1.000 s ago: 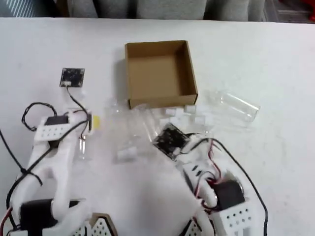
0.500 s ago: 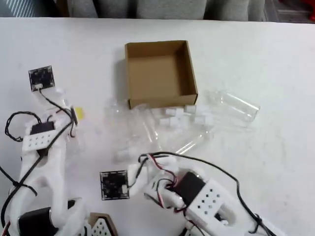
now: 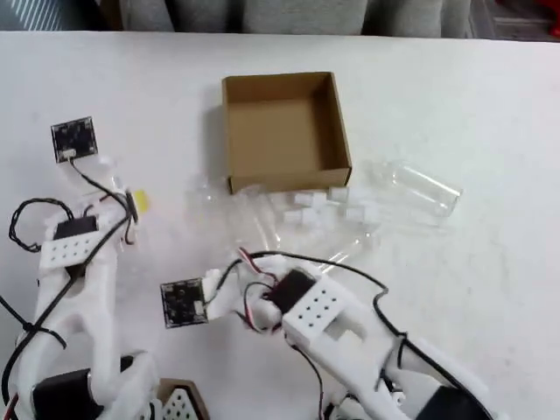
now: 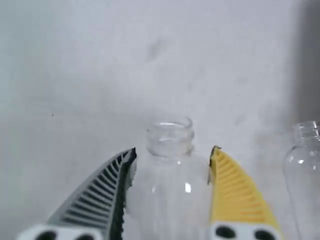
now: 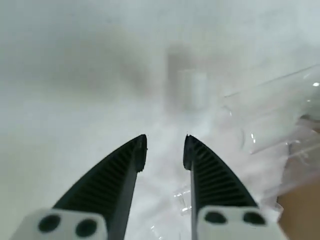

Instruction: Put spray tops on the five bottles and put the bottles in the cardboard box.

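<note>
My left gripper (image 4: 171, 156) is shut on a clear bottle (image 4: 170, 175) whose open neck sticks out past the grey and yellow fingers. In the high view this gripper (image 3: 131, 206) is at the left of the table. My right gripper (image 5: 165, 150) is open by a narrow gap, low over the table in front of the box (image 3: 226, 280). A single spray top (image 5: 187, 87) lies just beyond its fingertips. Several white spray tops (image 3: 328, 208) lie below the cardboard box (image 3: 289, 179), which has nothing in it.
Clear bottles lie on their sides among the spray tops (image 3: 420, 188) (image 3: 346, 249) (image 3: 258, 219). Another bottle (image 4: 306, 160) lies beside the held one. Bottles (image 5: 280, 105) and a corner of the box (image 5: 302, 220) lie to one side of my right gripper.
My right arm swung left from the pile of spray tops to the table in front of the box. My left arm first shifted left with its bottle, then held still.
</note>
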Available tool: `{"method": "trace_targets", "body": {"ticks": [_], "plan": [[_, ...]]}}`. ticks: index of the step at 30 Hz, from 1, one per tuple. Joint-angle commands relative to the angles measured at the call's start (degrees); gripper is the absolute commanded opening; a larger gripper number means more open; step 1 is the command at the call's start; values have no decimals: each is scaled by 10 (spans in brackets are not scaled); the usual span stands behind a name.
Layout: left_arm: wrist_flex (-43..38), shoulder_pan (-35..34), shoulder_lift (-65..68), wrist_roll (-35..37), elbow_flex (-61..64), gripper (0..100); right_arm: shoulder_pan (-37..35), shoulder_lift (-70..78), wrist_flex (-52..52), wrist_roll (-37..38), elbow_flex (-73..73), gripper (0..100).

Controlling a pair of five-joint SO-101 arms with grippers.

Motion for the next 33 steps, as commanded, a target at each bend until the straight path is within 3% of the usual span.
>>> {"method": "trace_targets", "body": {"ticks": [1, 8, 16, 33], "plan": [[-12, -5, -29, 7, -4, 24, 8, 29, -17, 7, -41, 99], [-12, -5, -29, 6, -4, 24, 8, 103, -18, 7, -94, 99], [-11, -5, -29, 6, -4, 24, 36, 159, -37, 31, -118, 165], [-9, -4, -29, 6, -3, 24, 11, 257, -65, 26, -143, 184]]}}
